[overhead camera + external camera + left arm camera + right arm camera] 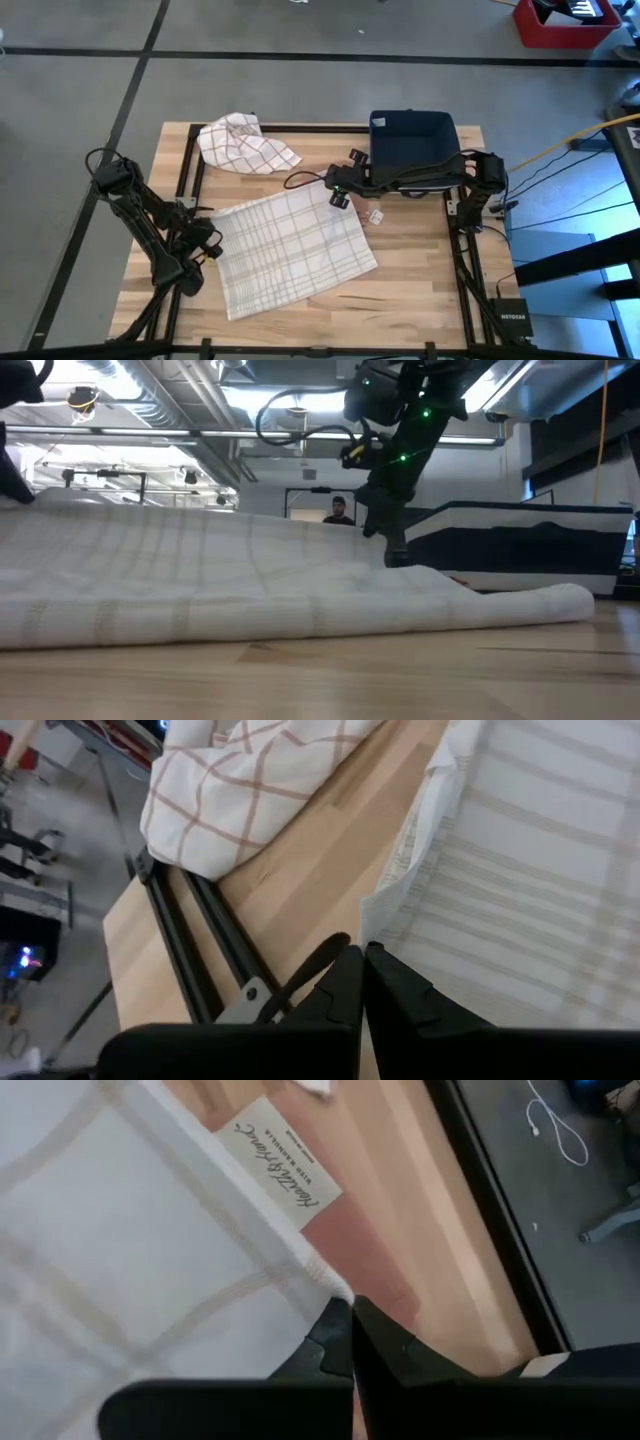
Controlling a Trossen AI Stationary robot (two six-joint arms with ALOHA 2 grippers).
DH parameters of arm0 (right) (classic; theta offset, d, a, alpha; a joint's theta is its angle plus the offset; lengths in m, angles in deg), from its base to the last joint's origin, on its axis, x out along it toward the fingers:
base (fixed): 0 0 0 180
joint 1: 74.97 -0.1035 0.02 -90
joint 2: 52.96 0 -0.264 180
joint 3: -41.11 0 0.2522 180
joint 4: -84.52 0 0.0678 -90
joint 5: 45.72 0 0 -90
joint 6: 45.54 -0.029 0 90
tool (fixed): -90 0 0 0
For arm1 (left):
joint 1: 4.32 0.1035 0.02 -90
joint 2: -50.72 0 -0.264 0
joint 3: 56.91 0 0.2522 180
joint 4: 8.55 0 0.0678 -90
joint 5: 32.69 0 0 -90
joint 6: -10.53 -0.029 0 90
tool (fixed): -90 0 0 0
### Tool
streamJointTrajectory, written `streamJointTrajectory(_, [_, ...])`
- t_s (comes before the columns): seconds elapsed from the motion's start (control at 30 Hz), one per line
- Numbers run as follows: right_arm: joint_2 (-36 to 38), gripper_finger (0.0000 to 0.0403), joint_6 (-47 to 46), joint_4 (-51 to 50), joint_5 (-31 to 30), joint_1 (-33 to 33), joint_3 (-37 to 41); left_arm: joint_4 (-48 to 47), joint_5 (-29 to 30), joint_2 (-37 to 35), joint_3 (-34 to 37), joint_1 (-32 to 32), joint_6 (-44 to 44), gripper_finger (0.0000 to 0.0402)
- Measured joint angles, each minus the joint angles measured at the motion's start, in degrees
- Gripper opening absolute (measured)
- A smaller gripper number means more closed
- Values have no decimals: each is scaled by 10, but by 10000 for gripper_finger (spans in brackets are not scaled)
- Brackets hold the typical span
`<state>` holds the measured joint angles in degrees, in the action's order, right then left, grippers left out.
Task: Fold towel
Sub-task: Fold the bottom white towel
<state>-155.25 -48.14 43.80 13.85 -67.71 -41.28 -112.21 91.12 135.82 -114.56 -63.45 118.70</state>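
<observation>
A white towel with grey checks (pixel 290 250) is held up at its far corners, its near edge on the wooden table (pixel 420 260). My left gripper (pixel 213 243) is shut, its tips at the towel's left edge (pixel 385 905) near the far corner, where the hem is rumpled. My right gripper (pixel 340 199) is also shut and slants down over the towel's far right corner (pixel 330 1280). In the low view it comes down from above to the cloth (pixel 396 556). My left gripper has its shut tips (pixel 362 952) right at the towel's left edge, slanting down from the table's left. They hold the cloth. My right gripper has its shut tips (pixel 351 1308) at the towel's far right corner. They hold the cloth too.
A second towel with red checks (pixel 245 143) lies crumpled at the table's far left. A dark blue bin (pixel 412 140) stands at the far right. A small printed label (pixel 282 1165) lies on the wood just to the right of the right gripper.
</observation>
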Motion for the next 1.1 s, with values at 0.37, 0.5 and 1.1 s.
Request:
streamJointTrajectory(0.37, [-9,1,16,0,-16,0,0,3,1,0,6,1,-11,1])
streamJointTrajectory(0.5, [-11,18,16,-5,-31,0,1,2,-9,0,6,1,-11,30])
streamJointTrajectory(1.1, [-2,225,27,-156,20,-19,-102,109,63,-7,-86,1,-53,148])
